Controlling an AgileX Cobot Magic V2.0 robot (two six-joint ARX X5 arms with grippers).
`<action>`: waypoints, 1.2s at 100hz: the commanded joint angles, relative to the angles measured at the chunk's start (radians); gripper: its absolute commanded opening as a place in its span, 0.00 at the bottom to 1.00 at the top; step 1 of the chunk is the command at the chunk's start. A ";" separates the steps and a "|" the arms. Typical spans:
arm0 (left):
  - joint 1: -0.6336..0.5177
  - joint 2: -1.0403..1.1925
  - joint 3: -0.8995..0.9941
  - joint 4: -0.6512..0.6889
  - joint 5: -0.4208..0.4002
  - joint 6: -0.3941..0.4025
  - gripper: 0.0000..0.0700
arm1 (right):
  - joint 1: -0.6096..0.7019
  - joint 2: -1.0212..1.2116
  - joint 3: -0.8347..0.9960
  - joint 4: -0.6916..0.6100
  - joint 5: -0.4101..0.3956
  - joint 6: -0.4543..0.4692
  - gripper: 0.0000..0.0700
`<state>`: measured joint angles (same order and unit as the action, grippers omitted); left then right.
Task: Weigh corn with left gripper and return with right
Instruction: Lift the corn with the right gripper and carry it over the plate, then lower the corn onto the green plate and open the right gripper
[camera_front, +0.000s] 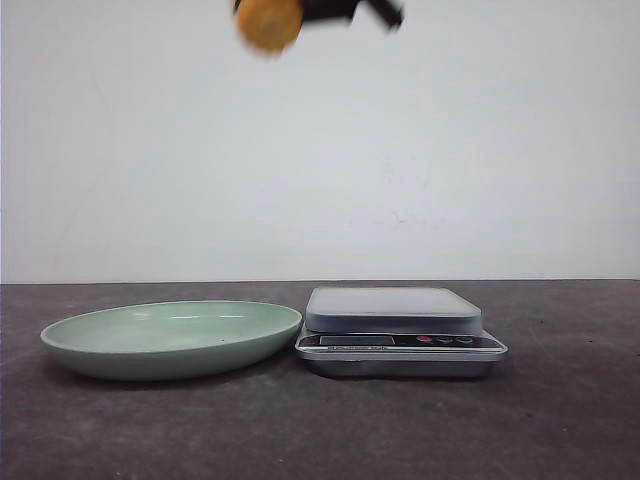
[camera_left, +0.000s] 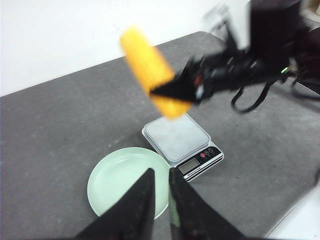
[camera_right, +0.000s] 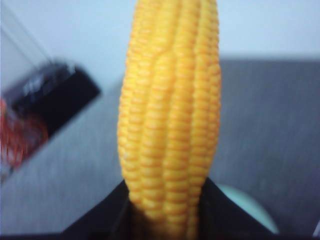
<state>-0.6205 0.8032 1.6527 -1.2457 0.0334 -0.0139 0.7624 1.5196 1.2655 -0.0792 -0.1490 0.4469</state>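
The corn (camera_front: 268, 22) is an orange-yellow cob chunk held high in the air at the top of the front view, above the space between the green plate (camera_front: 100, 325) and the scale (camera_front: 392, 310). My right gripper (camera_front: 305, 12) is shut on it. In the right wrist view the corn (camera_right: 170, 115) stands between the black fingers (camera_right: 100, 220). The left wrist view looks down on the corn (camera_left: 150, 70), the right gripper (camera_left: 170, 94), the plate (camera_left: 110, 180) and the scale (camera_left: 177, 137). My left gripper (camera_left: 161, 172) is shut and empty, high above the plate.
The plate and the scale sit side by side on the dark grey table (camera_front: 560, 400), both bare. A white wall stands behind. The table's edge (camera_left: 295, 210) shows in the left wrist view. The right arm's body (camera_left: 275, 30) hangs above the scale's far side.
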 joint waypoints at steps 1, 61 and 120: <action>-0.008 0.006 0.023 0.009 0.006 0.006 0.00 | 0.016 0.062 0.018 -0.013 -0.034 0.026 0.00; -0.008 0.006 0.023 -0.043 0.020 -0.032 0.00 | 0.024 0.377 0.018 -0.068 -0.246 0.267 0.00; -0.008 0.006 0.024 -0.043 0.019 -0.040 0.00 | 0.043 0.374 0.026 -0.072 -0.298 0.182 0.76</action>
<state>-0.6205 0.8032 1.6527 -1.2949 0.0517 -0.0448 0.7933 1.8801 1.2655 -0.1619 -0.4450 0.6785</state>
